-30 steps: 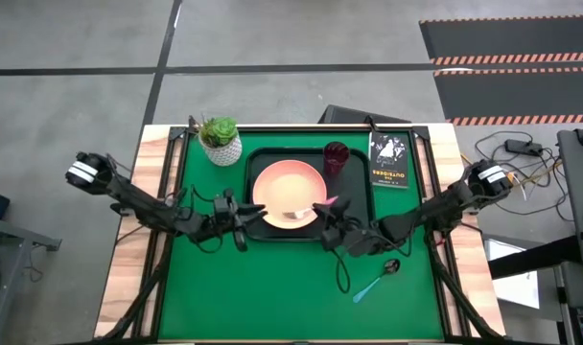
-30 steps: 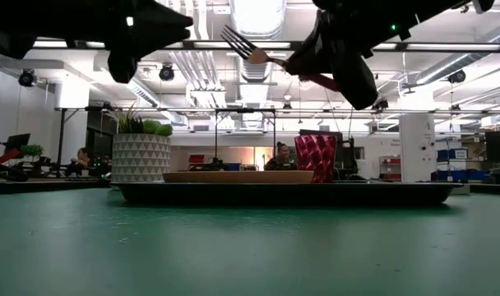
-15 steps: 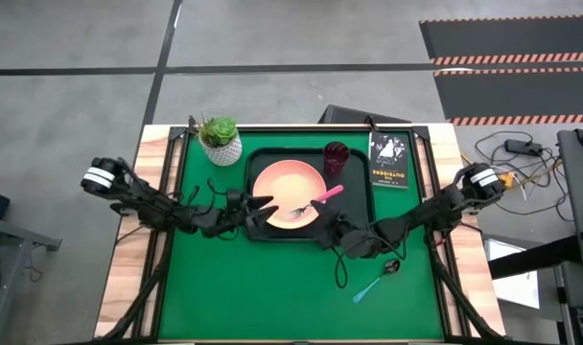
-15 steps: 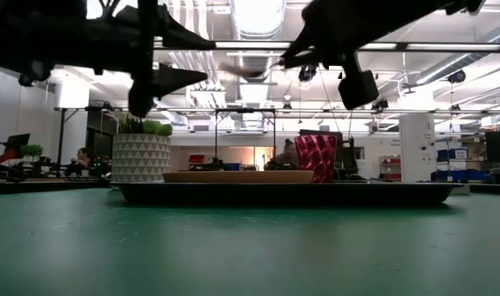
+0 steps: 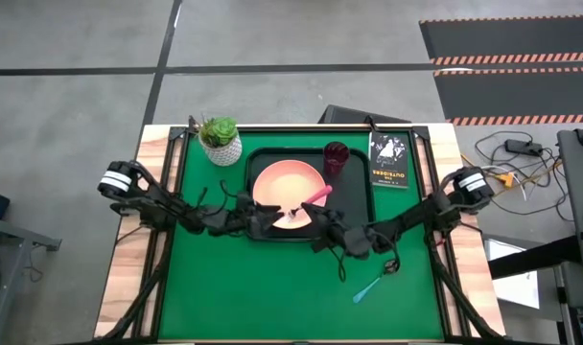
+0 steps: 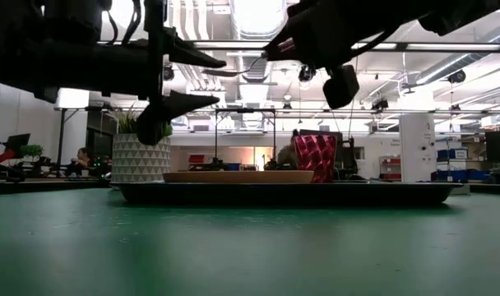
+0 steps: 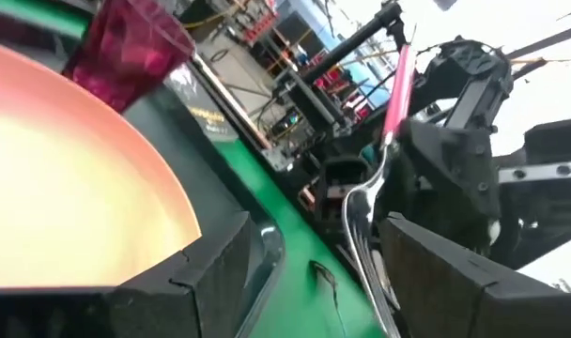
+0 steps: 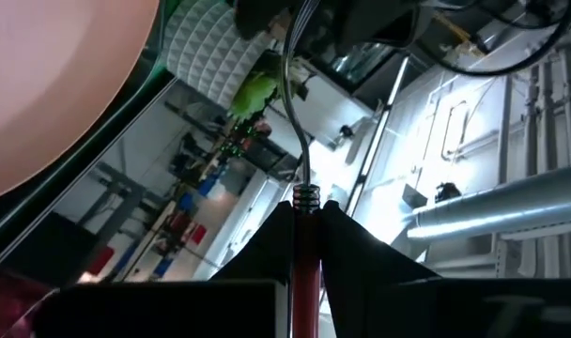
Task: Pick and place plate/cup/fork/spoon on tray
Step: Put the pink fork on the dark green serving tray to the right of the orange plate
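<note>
The right gripper (image 5: 322, 222) is clamped on the pink-red handle of the fork (image 5: 309, 201), holding it in the air above the near right part of the plate (image 5: 282, 188), tines pointing toward the left arm. In the right wrist view the fork (image 8: 300, 141) runs straight out from between the dark fingers (image 8: 356, 258), which press on the handle from both sides; its thin metal neck curves away toward the other arm. The left gripper (image 5: 263, 215) faces it across the plate with its fingers spread apart (nothing is between them), and in the left wrist view the fork (image 7: 384, 141) hangs just ahead of those open fingers (image 7: 196, 268), pink handle up and metal tines down. From table height the fork (image 6: 233, 72) shows as a thin sliver between the two dark grippers, well above the dishes. The plate is round, plain and salmon-pink, and it lies in the dark tray (image 5: 354, 206); the small maroon cup (image 5: 336, 156) stands upright in the tray's far right corner, just beside the plate. The spoon (image 5: 373, 281), with a light blue handle and a dark bowl, lies on the green table (image 5: 272, 297) near the right arm, outside the tray. A white pot with a green plant (image 5: 220, 140) stands off the tray's far left corner, and a small black booklet (image 5: 388, 160) lies to the tray's right.
</note>
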Robot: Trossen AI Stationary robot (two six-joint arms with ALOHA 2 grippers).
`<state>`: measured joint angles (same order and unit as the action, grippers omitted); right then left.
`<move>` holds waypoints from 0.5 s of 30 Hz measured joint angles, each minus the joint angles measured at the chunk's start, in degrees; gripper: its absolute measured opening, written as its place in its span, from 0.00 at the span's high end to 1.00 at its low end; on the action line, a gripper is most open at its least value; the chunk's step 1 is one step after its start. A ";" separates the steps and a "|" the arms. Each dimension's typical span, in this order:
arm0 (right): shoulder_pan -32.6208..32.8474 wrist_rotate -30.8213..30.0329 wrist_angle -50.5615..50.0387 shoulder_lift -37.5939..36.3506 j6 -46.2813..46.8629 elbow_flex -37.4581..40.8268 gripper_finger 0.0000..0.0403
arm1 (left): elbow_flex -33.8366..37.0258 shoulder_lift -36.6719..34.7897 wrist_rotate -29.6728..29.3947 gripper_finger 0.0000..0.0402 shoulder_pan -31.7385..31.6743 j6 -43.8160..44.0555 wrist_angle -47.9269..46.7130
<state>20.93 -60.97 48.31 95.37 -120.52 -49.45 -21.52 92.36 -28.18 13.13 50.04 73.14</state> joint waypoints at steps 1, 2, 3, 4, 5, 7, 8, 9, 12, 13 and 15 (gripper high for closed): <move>-0.37 0.79 0.01 0.00 0.11 0.00 0.94 | -0.22 0.27 0.33 0.46 0.02 0.08 -0.04; -0.66 1.10 0.02 0.00 0.12 0.00 0.94 | -0.43 0.33 0.91 0.46 0.02 0.05 -0.03; -1.04 1.13 0.01 0.03 -0.01 0.00 0.95 | -0.67 0.33 1.68 0.46 0.02 -0.47 0.11; -1.49 1.37 0.09 0.15 -0.10 0.00 0.94 | -0.91 0.33 2.44 0.46 0.02 -1.02 0.32; -1.88 1.40 0.18 0.33 -0.08 0.00 0.95 | -1.07 0.33 3.13 0.46 0.04 -1.45 0.31; -2.50 1.40 -0.05 0.52 -0.08 0.02 0.94 | -1.40 0.33 4.89 0.46 0.04 -2.60 0.08; -2.75 1.42 0.03 0.62 -0.08 0.04 0.94 | -1.60 0.33 5.49 0.46 0.04 -2.99 0.04; -2.91 1.46 0.17 0.66 -0.09 0.04 0.94 | -1.74 0.33 5.78 0.46 0.02 -3.56 -0.17; -3.23 1.58 -0.01 0.66 -0.12 0.04 0.94 | -1.94 0.33 6.29 0.46 0.00 -3.93 -1.31; -3.24 1.60 0.01 0.66 -0.12 0.04 0.94 | -1.94 0.33 6.25 0.47 0.00 -3.96 -1.66; -3.24 1.60 0.08 0.66 -0.12 0.04 0.94 | -1.92 0.33 5.87 0.50 0.00 -3.97 -2.16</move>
<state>17.69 -59.37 48.39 96.03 -120.64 -49.41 -23.44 92.68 -22.31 13.13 46.07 70.98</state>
